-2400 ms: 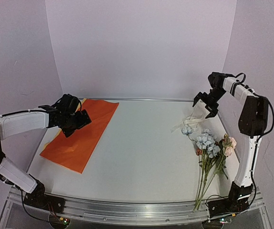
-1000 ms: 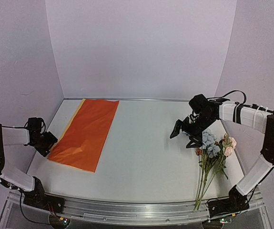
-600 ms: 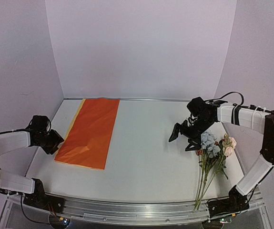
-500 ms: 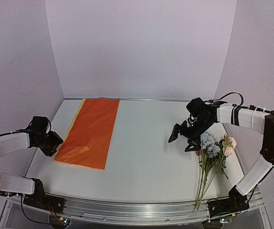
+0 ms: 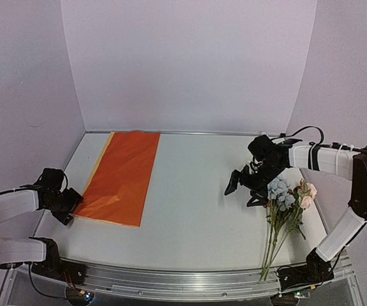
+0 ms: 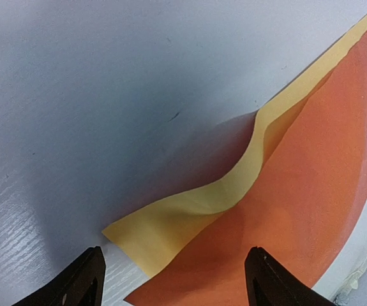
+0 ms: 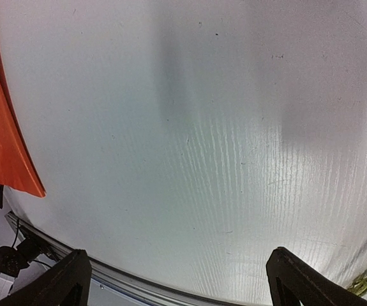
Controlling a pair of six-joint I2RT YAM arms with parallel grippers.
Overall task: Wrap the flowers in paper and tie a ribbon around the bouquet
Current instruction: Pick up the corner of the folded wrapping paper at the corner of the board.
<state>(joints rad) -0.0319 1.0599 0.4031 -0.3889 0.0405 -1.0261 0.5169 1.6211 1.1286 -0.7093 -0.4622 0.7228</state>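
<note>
The left hand (image 6: 177, 285) stands well open and holds nothing, its fingers (image 6: 81, 287) either side of the near corner of the paper (image 6: 285, 191). There the yellow underside curls up off the bench (image 6: 74, 95), a handy edge to pinch, I'd guess. The right hand (image 5: 242, 191) gapes wide and empty just beside the blooms of the flowers (image 5: 284, 203), which lie near the right edge. The ribbon I can't make out; perhaps that arm hides it.

- Seeing the paper (image 5: 122, 175) lying on the table (image 5: 189, 191), left side
- Seeing the flowers (image 5: 285, 199) lying lengthwise along its right edge
- Seeing the right gripper (image 5: 242, 193) just left of their far end
</note>
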